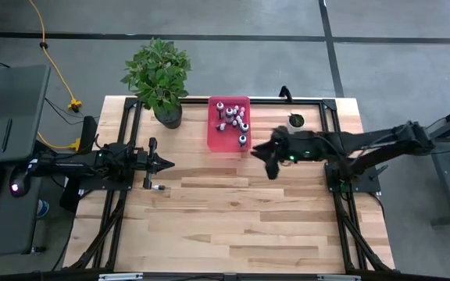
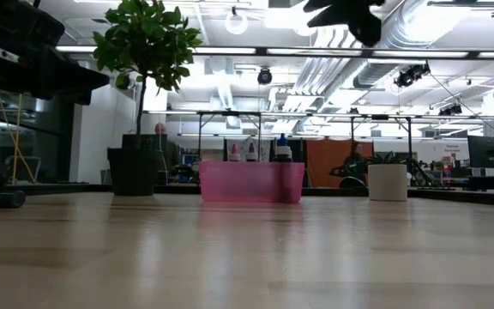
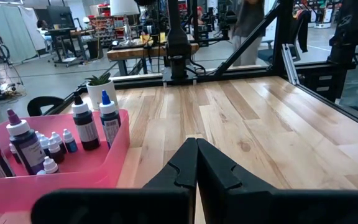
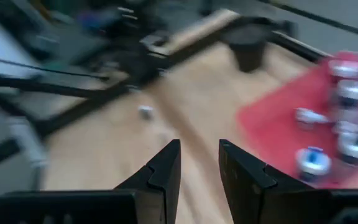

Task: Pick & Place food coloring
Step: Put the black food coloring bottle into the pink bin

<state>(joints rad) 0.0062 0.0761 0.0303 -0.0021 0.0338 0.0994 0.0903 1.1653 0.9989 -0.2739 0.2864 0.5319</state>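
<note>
Right gripper (image 1: 266,158) hangs above the tabletop (image 1: 233,218), fingers a narrow gap apart, nothing between them. Pink bin (image 1: 228,125) of food coloring bottles (image 1: 233,117) sits just beside it, toward the left arm and the far edge. One tiny bottle (image 1: 159,187) lies loose on its side near the left gripper (image 1: 165,164), which is closed and empty. Right arm nearer the bin; left nearer the stray.

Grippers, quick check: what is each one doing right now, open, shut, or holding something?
Left gripper: shut, holding nothing, raised over the table's left side.
Right gripper: open, nothing between its fingers, raised beside the pink tray.
</note>
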